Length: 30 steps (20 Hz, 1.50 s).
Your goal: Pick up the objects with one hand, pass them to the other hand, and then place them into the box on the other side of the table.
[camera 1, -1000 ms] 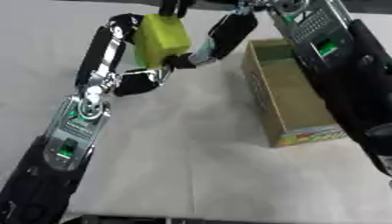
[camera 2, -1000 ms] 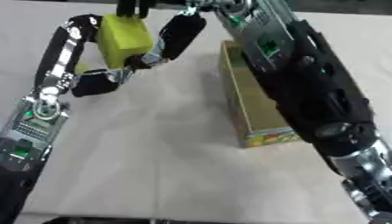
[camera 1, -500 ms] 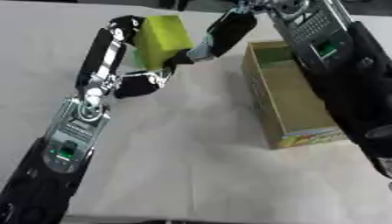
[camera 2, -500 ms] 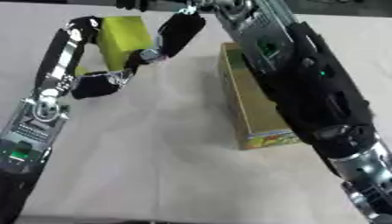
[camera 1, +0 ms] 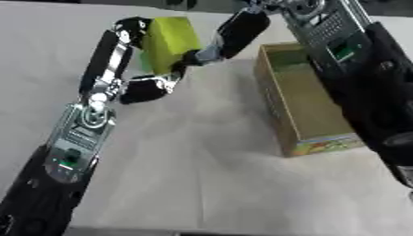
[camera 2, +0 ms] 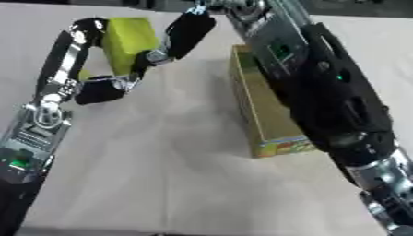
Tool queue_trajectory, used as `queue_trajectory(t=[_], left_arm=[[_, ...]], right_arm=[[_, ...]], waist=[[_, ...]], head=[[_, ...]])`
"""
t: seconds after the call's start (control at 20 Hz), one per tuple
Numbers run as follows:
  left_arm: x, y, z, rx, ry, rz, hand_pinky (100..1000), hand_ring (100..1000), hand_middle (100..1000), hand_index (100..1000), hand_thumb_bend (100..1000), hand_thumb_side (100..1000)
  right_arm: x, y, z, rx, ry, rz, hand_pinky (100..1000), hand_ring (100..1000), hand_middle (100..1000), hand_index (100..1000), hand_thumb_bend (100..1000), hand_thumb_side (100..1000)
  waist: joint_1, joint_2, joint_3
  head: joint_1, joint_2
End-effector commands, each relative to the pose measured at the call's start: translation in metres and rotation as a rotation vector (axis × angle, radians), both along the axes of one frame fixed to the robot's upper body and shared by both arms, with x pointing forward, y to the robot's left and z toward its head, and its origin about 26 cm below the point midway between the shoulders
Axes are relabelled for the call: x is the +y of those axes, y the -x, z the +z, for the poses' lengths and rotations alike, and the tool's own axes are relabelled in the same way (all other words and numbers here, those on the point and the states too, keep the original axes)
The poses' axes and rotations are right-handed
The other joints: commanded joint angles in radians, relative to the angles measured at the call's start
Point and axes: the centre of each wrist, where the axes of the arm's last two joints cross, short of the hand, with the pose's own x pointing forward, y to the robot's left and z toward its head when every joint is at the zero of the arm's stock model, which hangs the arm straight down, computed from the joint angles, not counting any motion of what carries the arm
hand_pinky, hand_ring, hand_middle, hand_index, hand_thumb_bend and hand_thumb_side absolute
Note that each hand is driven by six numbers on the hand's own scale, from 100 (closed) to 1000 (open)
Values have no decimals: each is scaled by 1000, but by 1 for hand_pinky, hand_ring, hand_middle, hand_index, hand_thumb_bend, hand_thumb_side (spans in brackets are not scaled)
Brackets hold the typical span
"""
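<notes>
Since 1 s ago the yellow-green block [camera 1: 169, 44] has hardly moved, and both hands have stayed on it above the far part of the table.

The left hand [camera 1: 149, 87] has its fingers curled around the block's near and left sides, one dark finger hooked over the top left corner, so it is clamped on the block. The right hand [camera 1: 234, 34] reaches in from the upper right, and its dark fingers meet the block's right edge low down; whether they curl around it or only touch cannot be told here.

The block is held in the air between the 2 hands, just left of the open cardboard box [camera 1: 303, 103] and apart from it. The box stands on the white table [camera 1: 202, 175] at the right, its long side running away from the robot, a printed coloured strip on its near end. The right forearm crosses above the box's right wall.
</notes>
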Motion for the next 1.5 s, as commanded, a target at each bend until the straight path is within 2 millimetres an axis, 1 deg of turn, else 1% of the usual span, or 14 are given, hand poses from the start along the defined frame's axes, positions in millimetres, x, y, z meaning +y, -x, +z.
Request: queue_trajectory(t=[0.05,0.55,0.9,1.05,1.2,1.5], left_arm=[[-3,4,12,-42,10,-24,673,569,450,464,100,165],[-6,9,19,-70,-2,-53,674,570,451,465,100,167],[-7,10,20,-66,-3,-71,673,570,451,465,100,171],[-7,10,19,-63,-2,-72,673,570,451,466,100,173],[-7,9,18,-57,-3,-68,673,570,451,467,100,172],[-7,9,18,-56,-3,-66,674,571,452,469,100,174]], right_arm=[[-2,3,10,-29,3,1,867,788,782,836,521,351],[-2,-1,7,-18,16,-3,867,788,782,836,522,354],[-1,-2,5,-11,24,0,866,786,780,834,523,355],[-1,-2,4,-8,20,1,864,783,774,824,520,350],[-1,-2,4,-4,12,2,861,778,750,800,516,336],[-1,-1,4,10,-3,5,854,764,679,732,503,299]], waist=[[0,-4,0],[0,-1,2],[1,2,1],[2,2,1],[2,2,1],[1,2,2]], head=[[-2,-10],[-5,-16],[-17,-63],[-19,-73],[-19,-75],[-18,-64]])
